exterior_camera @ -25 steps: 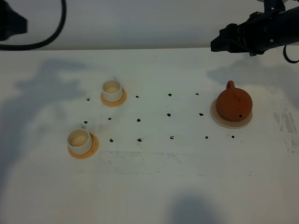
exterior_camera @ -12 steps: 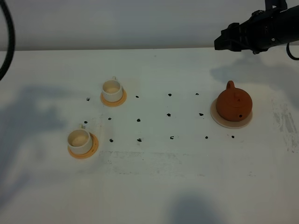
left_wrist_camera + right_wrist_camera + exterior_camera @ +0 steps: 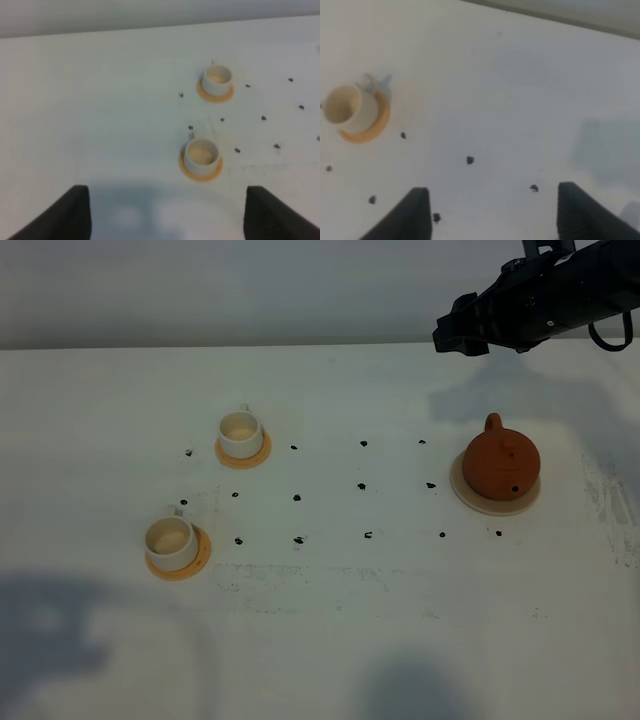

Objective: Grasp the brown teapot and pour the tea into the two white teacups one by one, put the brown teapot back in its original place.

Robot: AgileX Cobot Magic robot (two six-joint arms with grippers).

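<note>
The counter [image 3: 330,640] is bounded at the far side by a straight edge against a pale wall. A broad stretch of its white surface lies between the cups on the left and the teapot on the right, and it is marked by rows of small black dots [image 3: 361,486]. The near half is crossed by grey shadows.

The brown teapot [image 3: 500,462] is seen at the right, upright on the pale beige coaster [image 3: 495,506], whose rim shows around its near side. It is round and reddish-brown, its lid is on, and its loop handle is turned to the far side.

The two white teacups are set well apart from it on the left. The far teacup [image 3: 240,433] and the near teacup [image 3: 169,541] each stand on an orange saucer [image 3: 197,558].

The right arm [image 3: 540,302] is held above the far edge, to the far left of the teapot and not touching it. Its jaws are spread wide with nothing between them. The left jaws, seen only in the left wrist view, are likewise spread and hold nothing. Both cups lie beyond them.
</note>
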